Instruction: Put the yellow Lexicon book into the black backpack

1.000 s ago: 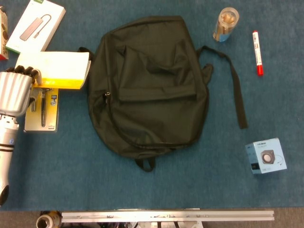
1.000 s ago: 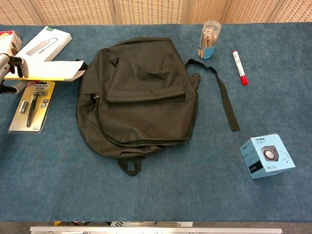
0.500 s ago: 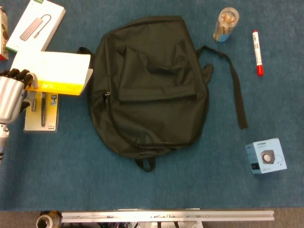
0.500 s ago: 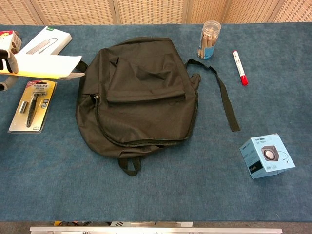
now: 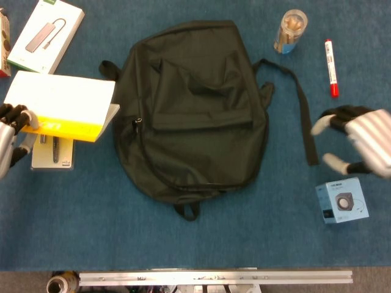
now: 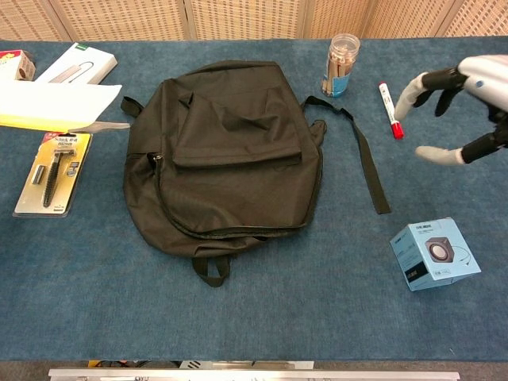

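Note:
The yellow Lexicon book (image 5: 64, 105) hangs lifted at the left, white cover up, yellow edge toward me, and shows again in the chest view (image 6: 55, 106). My left hand (image 5: 12, 131) grips its left end at the frame edge; the chest view does not show this hand. The black backpack (image 5: 192, 110) lies flat in the middle of the blue table, its strap (image 5: 303, 107) trailing right; the chest view shows the backpack (image 6: 226, 151) too. My right hand (image 5: 357, 141) hovers open right of the strap, fingers spread, also seen in the chest view (image 6: 456, 111).
A razor pack (image 6: 51, 172) lies under the book. A white boxed hub (image 5: 44, 32) sits at the back left. A clear jar (image 5: 290, 30) and a red marker (image 5: 330, 60) lie at the back right. A small blue speaker box (image 5: 342, 201) sits below my right hand.
My left hand has lifted the book and drawn it left and nearer. My right hand has come into view from the right, open, above the speaker box.

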